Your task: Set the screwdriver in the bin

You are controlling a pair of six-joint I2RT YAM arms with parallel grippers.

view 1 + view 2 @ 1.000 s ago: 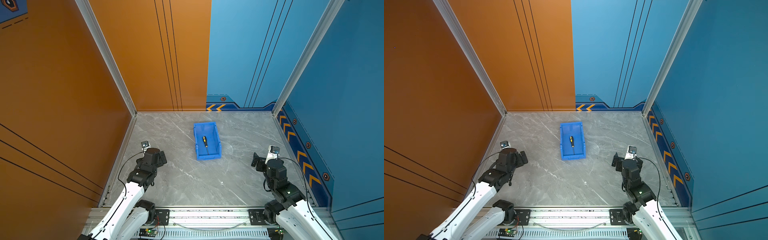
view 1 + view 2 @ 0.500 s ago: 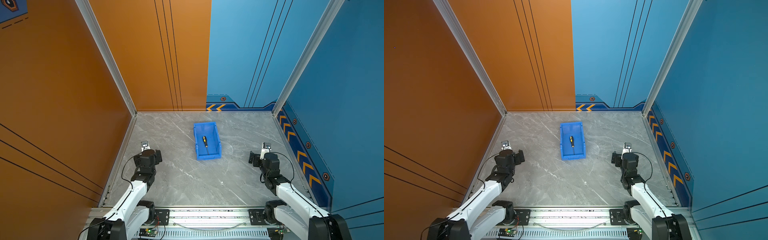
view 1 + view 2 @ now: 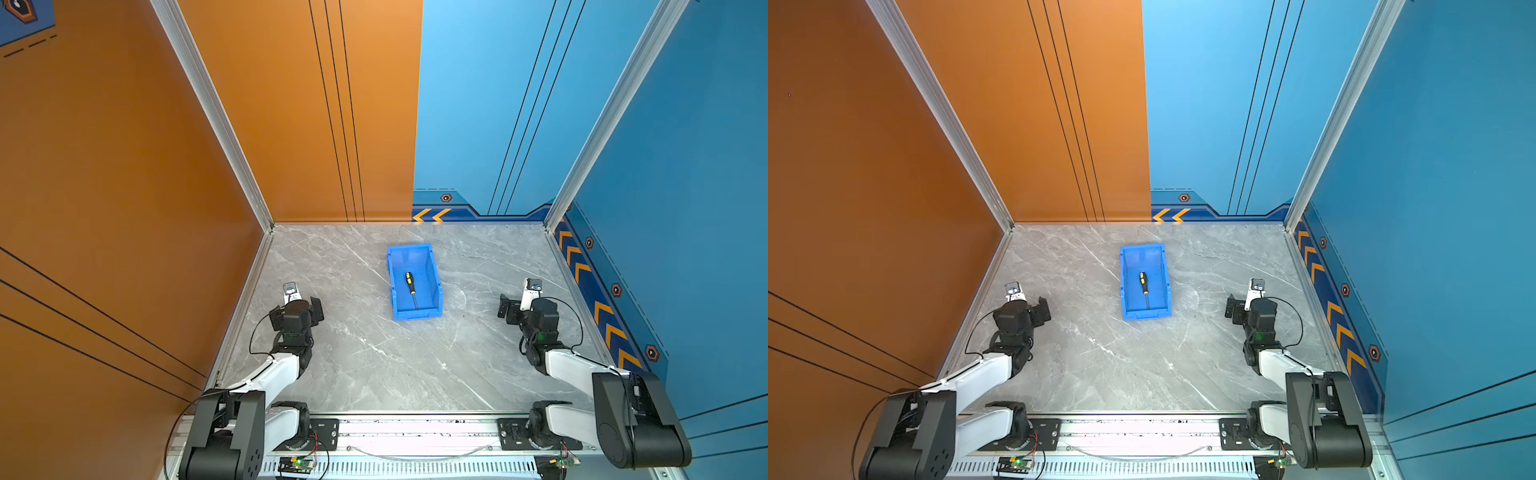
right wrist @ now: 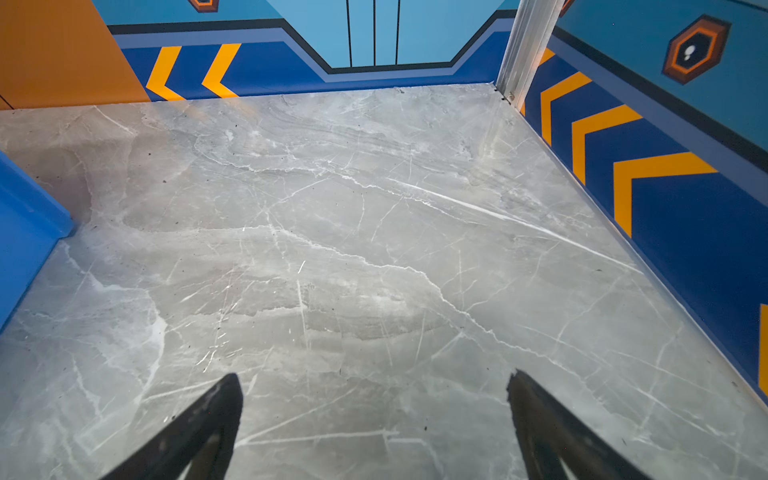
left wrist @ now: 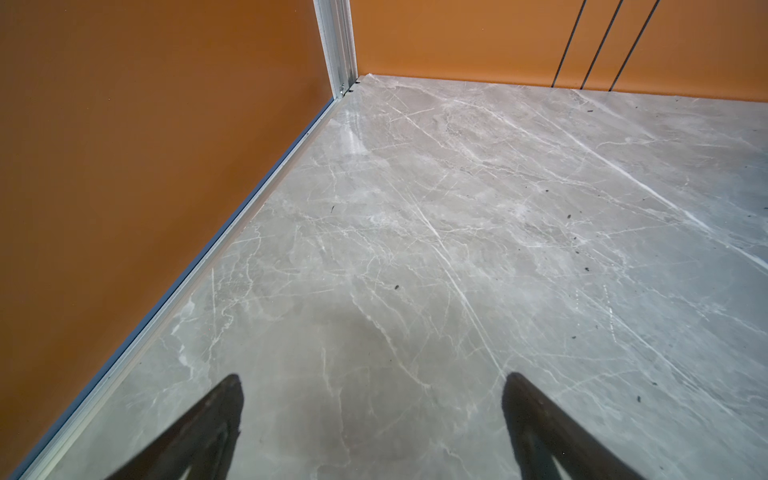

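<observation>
The blue bin stands on the grey marble table, a little behind the middle. The screwdriver lies flat inside it, black-and-yellow handle toward the back wall and shaft toward the front. My left gripper sits low near the left wall, open, with only bare table between its fingers. My right gripper sits low near the right wall, open and empty. A side of the bin shows in the right wrist view.
An orange wall bounds the left and a blue wall the right; the back wall is part orange, part blue. Aluminium posts stand in the back corners. A metal rail with both arm bases runs along the front edge.
Both arms have folded down, elbows dropping toward the front rail, and the grippers have settled low by the side walls. The bin and the screwdriver have not moved.
</observation>
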